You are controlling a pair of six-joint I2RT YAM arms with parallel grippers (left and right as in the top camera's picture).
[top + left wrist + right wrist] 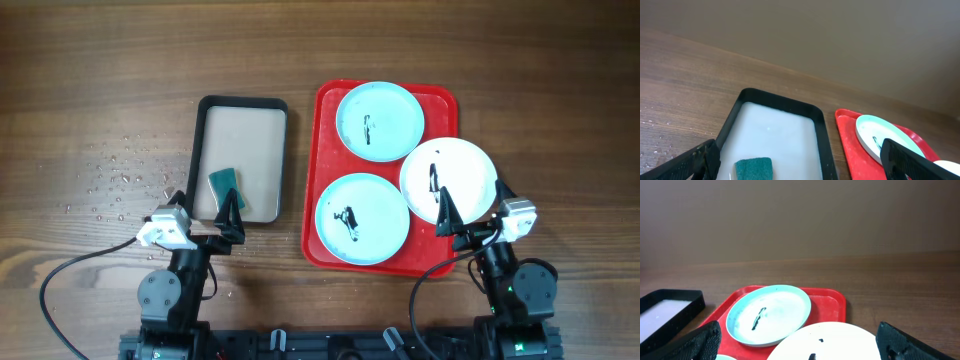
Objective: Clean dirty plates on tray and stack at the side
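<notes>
The red tray (322, 150) holds three smeared plates: a pale blue plate (379, 119) at the back, a pale blue plate (361, 218) at the front left, and a white plate (449, 179) at the right, overhanging the tray's rim. My left gripper (230, 225) is open and empty at the near end of the black-rimmed tray. My right gripper (452, 228) is open and empty at the white plate's near edge. The right wrist view shows the back blue plate (768, 314) and the white plate (832, 342). The left wrist view shows a blue plate (880, 137) on the red tray (847, 142).
A black-rimmed beige tray (244, 105) lies left of the red tray, holding a green sponge (227, 186), which also shows in the left wrist view (754, 168). Water droplets (115, 180) dot the table at the left.
</notes>
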